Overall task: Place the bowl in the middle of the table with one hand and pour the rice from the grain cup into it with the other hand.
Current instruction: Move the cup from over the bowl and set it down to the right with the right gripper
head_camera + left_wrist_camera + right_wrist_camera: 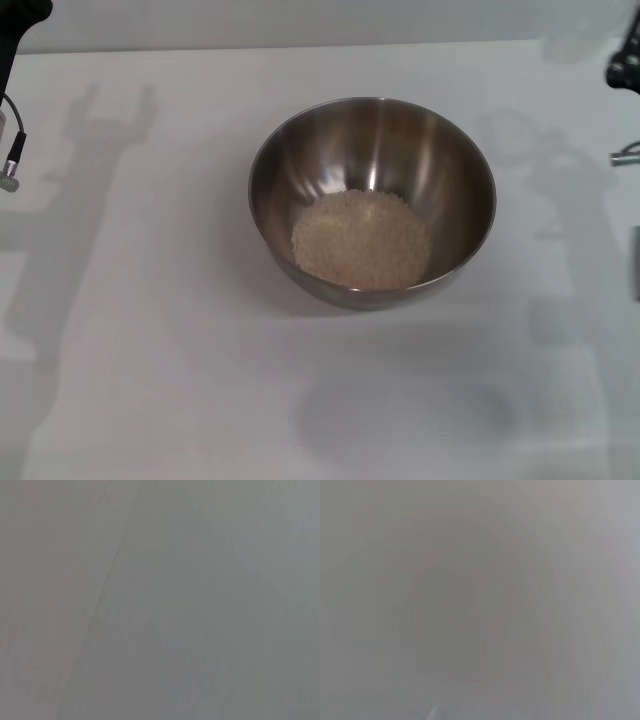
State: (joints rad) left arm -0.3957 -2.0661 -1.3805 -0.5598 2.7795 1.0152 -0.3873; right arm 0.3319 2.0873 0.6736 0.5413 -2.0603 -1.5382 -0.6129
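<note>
The left fingers are open and the right ones nearly closed, though both wrist views show only blank grey, and the head view catches just scraps of each arm. The left gripper (12, 60) is a dark shape with a cable at the far left edge, held high and well apart from the bowl. The right gripper (625, 70) is at the far right edge, also raised and off to the side. Near it, at the far right corner, there is a faint pale shape that may be the grain cup (572, 42), though I wouldn't swear to it.

The bowl (371, 200) stands upright near the middle of the desk (150, 380), with the rice (362, 238) heaped loosely in its bottom, so I judge both steps done.

If I had to move the bowl, I'd expect stiff, slick steel with some weight, best pinched at the rim. The rice would shift if it tipped. The cup should be light and slightly yielding; I'd take it by its side.
</note>
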